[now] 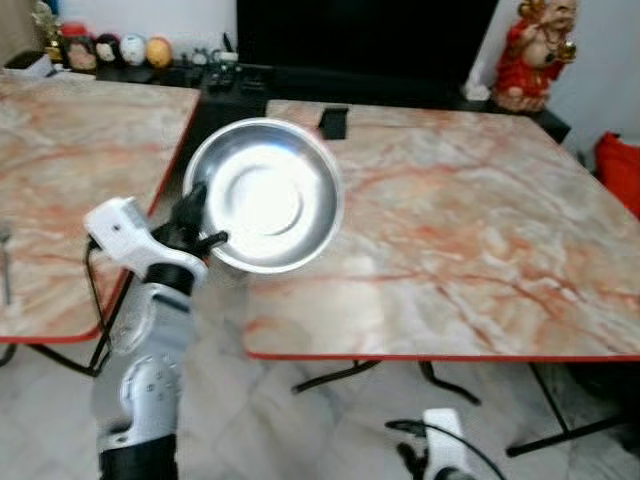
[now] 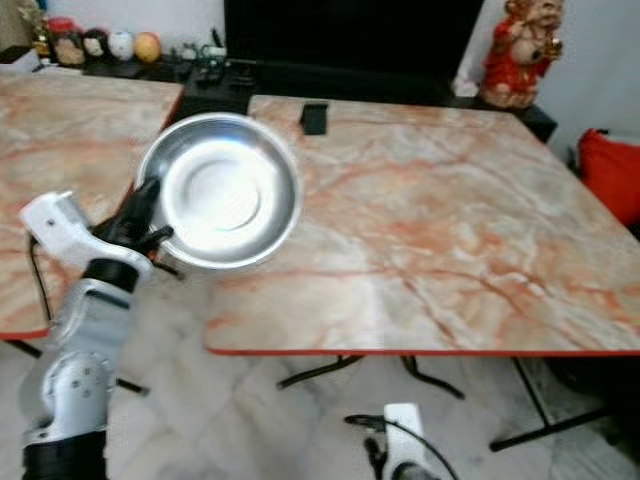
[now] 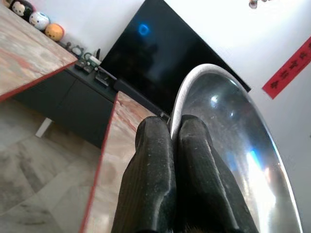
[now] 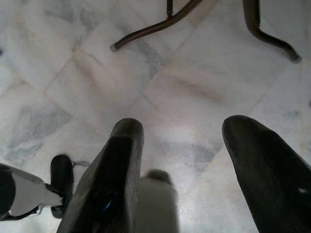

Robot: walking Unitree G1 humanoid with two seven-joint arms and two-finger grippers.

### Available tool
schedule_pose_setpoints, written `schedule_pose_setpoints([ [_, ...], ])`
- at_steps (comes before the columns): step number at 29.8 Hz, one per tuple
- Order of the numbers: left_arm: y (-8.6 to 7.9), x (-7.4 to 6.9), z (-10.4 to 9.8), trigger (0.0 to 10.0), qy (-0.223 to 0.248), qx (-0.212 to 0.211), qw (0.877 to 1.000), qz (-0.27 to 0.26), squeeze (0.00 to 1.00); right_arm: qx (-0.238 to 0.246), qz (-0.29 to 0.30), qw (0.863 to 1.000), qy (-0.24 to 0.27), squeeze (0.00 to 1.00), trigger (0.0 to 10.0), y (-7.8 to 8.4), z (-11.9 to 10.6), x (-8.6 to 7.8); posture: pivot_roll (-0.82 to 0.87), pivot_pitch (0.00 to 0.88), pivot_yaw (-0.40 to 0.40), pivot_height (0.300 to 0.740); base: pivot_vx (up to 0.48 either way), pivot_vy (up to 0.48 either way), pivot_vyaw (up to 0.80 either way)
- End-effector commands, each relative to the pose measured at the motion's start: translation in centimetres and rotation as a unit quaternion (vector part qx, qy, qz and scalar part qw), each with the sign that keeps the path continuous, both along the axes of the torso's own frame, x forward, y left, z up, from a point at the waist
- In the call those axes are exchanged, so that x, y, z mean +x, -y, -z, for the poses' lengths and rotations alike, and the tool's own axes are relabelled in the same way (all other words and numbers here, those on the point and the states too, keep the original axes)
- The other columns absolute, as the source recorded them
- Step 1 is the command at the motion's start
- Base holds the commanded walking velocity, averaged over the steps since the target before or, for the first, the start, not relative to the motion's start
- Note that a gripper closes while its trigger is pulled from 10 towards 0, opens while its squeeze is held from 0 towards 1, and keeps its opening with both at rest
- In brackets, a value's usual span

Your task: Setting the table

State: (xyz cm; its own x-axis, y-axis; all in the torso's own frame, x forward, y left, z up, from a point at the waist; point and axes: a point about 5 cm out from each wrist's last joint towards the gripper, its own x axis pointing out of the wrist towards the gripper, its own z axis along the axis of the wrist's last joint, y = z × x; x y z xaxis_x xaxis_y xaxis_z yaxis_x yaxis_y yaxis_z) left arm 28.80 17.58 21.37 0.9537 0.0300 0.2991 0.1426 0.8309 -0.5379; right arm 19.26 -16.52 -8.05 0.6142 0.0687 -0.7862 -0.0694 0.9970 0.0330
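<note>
You see a shiny silver bowl pinched at its rim by the left gripper, whose fingers are matte black on a white and silver arm. The two tables, right and left, are cream marble veined in orange-pink, edged in red. The floor is pale grey-white marbled tile. The right gripper has black fingers too. At the far right stands a red and gold figurine; the screen is black.

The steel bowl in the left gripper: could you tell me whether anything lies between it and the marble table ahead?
Nothing visible does. The left gripper holds the steel bowl by its rim over the marble table near corner; only a small black object sits at the far edge.
</note>
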Motion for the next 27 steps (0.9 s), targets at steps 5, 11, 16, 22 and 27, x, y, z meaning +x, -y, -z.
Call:
schedule_pose_setpoints([
  [5, 0.1, -0.4, 0.6, 10.0, -0.01, 0.031, 0.999, 0.017, 0.0, -0.012, 0.008, 1.0, 0.0, 0.0, 10.0, 1.0, -0.1, 0.1, -0.03, 0.0, -0.071, 0.719, 0.0, -0.48, 0.0],
  [11, -1.9, -0.8, 0.5, 10.0, -0.016, 0.066, 0.998, 0.0, 0.0, -0.014, 0.007, 1.0, 0.001, 0.0, 10.0, 1.1, -0.1, 0.1, -0.02, 0.0, -0.074, 0.719, 0.0, -0.48, 0.0],
  [16, -3.5, -0.9, 0.3, 10.0, -0.019, 0.112, 0.993, -0.016, 0.0, -0.015, 0.004, 1.0, 0.0, 0.0, 10.0, 1.2, -0.1, 0.1, -0.02, 0.0, -0.078, 0.719, 0.0, -0.48, 0.0],
  [22, -3.2, -0.9, 0.7, 10.0, -0.022, 0.12, 0.992, -0.02, 0.0, -0.014, 0.003, 1.0, 0.0, 0.0, 10.0, 1.2, -0.1, 0.1, -0.02, 0.0, -0.081, 0.719, 0.0, -0.48, 0.0],
  [27, -2.7, -0.9, 0.8, 10.0, -0.027, 0.14, 0.99, -0.005, 0.0, -0.016, 0.003, 1.0, 0.0, 0.0, 10.0, 1.3, -0.1, 0.0, -0.01, 0.0, -0.078, 0.719, 0.0, -0.48, 0.0],
])
